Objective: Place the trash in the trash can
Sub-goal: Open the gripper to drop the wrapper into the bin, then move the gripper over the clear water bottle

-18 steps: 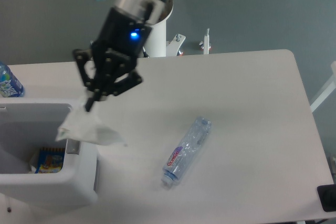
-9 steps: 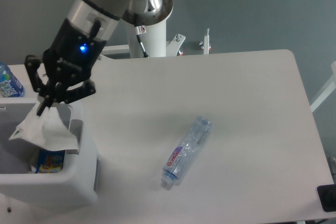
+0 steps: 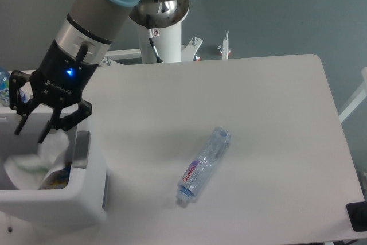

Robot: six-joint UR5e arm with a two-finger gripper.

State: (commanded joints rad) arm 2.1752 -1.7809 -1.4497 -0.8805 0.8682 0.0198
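The black two-finger gripper (image 3: 30, 131) hangs over the open mouth of the large white boxy plastic trash can (image 3: 86, 199) at the table's left edge, its fingers spread apart with nothing between them. The crumpled wad of whitish clear plastic wrap (image 3: 34, 162) is falling into the trash can, just below the fingertips, next to a colourful printed packet that peeks out at the bottom. The remaining piece of trash, the slim clear plastic bottle with a red-and-white label (image 3: 202, 166), lies on its side on the white table (image 3: 269, 119), well to the right of the trash can and slightly nearer the front edge than the gripper. Its long axis runs diagonally, with one end pointing toward the near-left and the other toward the far-right, so I judge the gripper needs to travel right across the table and turn its fingers across that diagonal to close on the bottle's narrow sides. Compared with half a second ago, the wrap has left the fingers, which then pinched it above the trash can's rim; the gripper has opened and shifted a little further left over the trash can, and the bottle has not moved.
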